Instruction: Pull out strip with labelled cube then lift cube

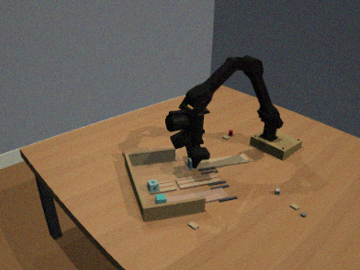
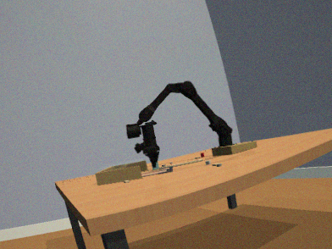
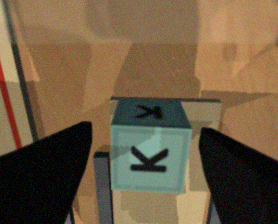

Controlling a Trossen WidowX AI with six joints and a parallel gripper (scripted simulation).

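- In the lower middle of the wrist view, the K cube (image 1: 189,163) (image 2: 156,165) (image 3: 149,159) sits on the far end of a pale strip (image 1: 225,162) (image 3: 202,172), a letter showing on two faces.
- Either side of it, the claw (image 1: 196,165) (image 2: 154,165) (image 3: 146,133) stands about half open, pointing down, gripping nothing; a gap shows between each finger and the cube.
- Just left of the cube in the wrist view stands a dark rail (image 3: 103,187); at the far left edge, a red line (image 3: 10,107) shows.
- Left of centre in the top view, a wooden frame (image 1: 174,208) (image 2: 119,177) has a pale blue cube (image 1: 152,185) and a teal block (image 1: 161,198) inside, near its lower left.
- Right of centre there, a red piece (image 1: 230,132) (image 2: 202,155) lies between frame and arm base (image 1: 283,152) (image 2: 250,146).
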